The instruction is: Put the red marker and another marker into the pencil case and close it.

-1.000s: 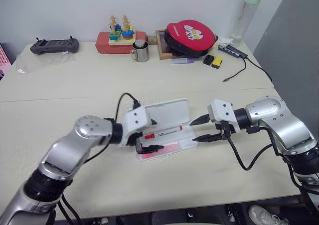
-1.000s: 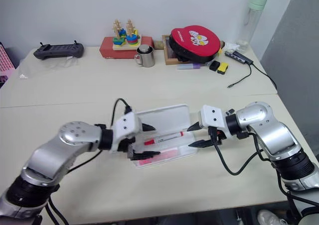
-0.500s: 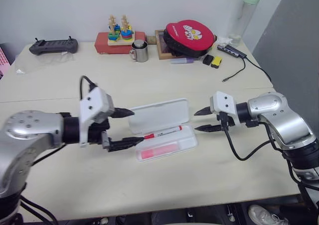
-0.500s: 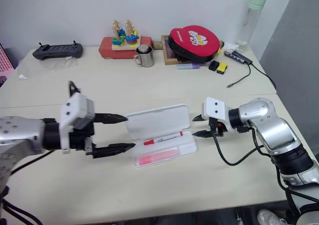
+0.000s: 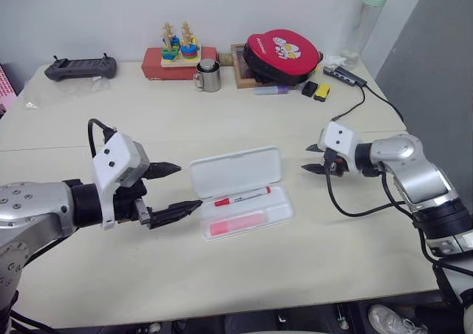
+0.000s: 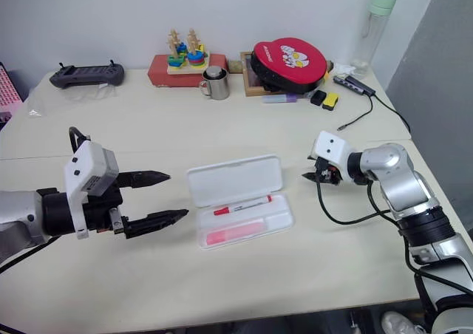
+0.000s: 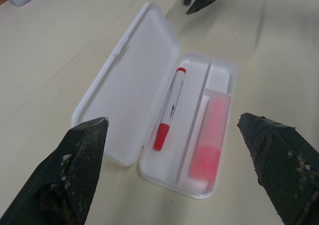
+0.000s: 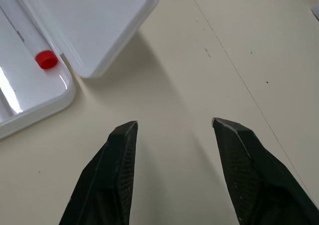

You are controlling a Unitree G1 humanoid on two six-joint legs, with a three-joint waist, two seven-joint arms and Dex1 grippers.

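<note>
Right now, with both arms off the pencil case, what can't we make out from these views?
- Printing on the red marker: too small to read, even in the left wrist view.
- Pencil case: cut off by the edge in the right wrist view, leaving a corner and the marker's red end.
- Pink highlighter: seen through a clear cover, so its cap and details are blurred.
- Left gripper: fingers wide open, nothing held.

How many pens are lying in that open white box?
2: the slim red marker in the compartment beside the lid, and the thick pink highlighter in the next compartment of the pencil case.
</note>
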